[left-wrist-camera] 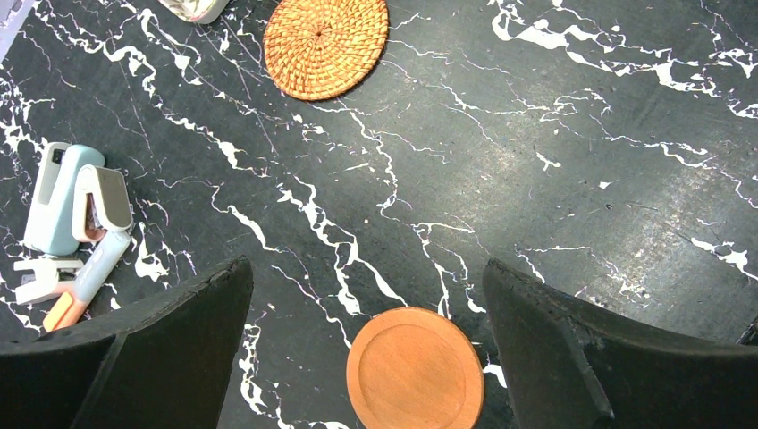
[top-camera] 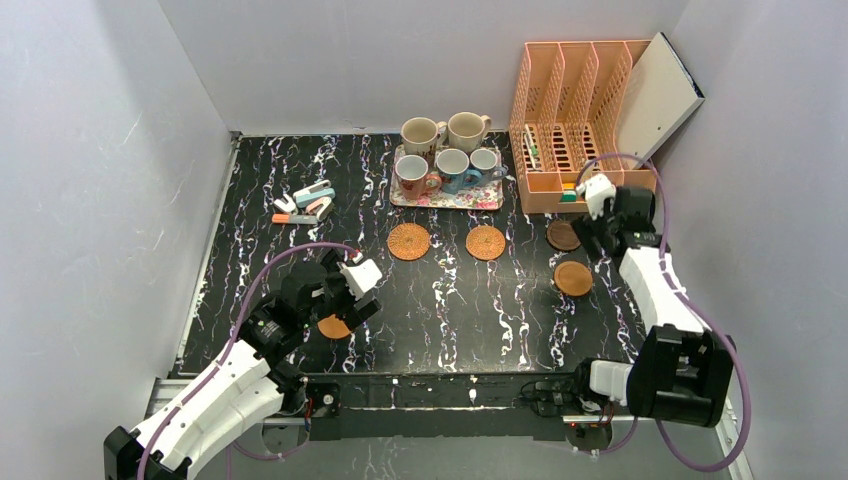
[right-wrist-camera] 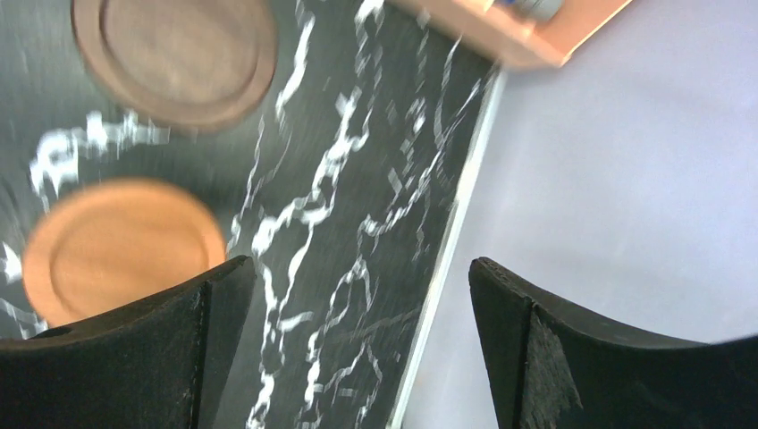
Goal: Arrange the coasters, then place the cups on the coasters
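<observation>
Overhead, cups: the cream mug point(top-camera: 420, 133) and second cream mug point(top-camera: 466, 130) stand at the far edge of the floral tray point(top-camera: 447, 201). Whether they are on it, I cannot tell. The white mug with reddish handle point(top-camera: 412, 176), blue mug point(top-camera: 452, 168) and small mug with blue handle point(top-camera: 485, 163) sit in a row on the tray.
Overhead, coasters: the left woven coaster point(top-camera: 409, 241) and right woven coaster point(top-camera: 485, 242) lie side by side, apart, on the black marble table point(top-camera: 450, 320) in front of the tray. The dark wood coaster point(top-camera: 562, 235) and right orange-brown coaster point(top-camera: 573, 278) lie further right, close together. The near orange-brown coaster point(top-camera: 333, 327) lies at the left.
Overhead, arms: the left gripper point(top-camera: 345, 305) hangs over the near orange-brown coaster. The right gripper point(top-camera: 592, 238) is beside the dark wood coaster, in front of the orange file rack point(top-camera: 570, 100).
Left wrist, jaws: the left gripper point(left-wrist-camera: 366, 268) is spread wide and holds nothing. The near orange-brown coaster point(left-wrist-camera: 416, 368) lies flat on the table between the fingers. The staplers point(left-wrist-camera: 76, 201) lie to the left.
Right wrist, jaws: the right gripper point(right-wrist-camera: 357, 268) is fully apart and holds nothing, above bare table by the edge. Both brown coasters lie off to its left, blurred.
</observation>
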